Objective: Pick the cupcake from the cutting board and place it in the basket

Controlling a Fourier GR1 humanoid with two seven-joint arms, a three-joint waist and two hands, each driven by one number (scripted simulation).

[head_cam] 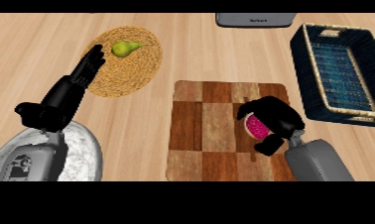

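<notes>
The cupcake (256,126), pink-topped, sits on the right side of the checkered wooden cutting board (209,134). My right hand (276,117) is curled over it from the right, fingers and thumb wrapped round it, hiding most of it. The dark blue basket (304,77) with a pale woven rim stands at the right edge, just beyond the board's far right corner. My left hand (73,86) rests open at the left, fingers straight, their tips over the edge of a round woven mat.
A green pear (125,47) lies on the round woven mat (132,72) at the back left. A grey appliance (256,20) shows at the back edge. The counter (198,44) is light wood.
</notes>
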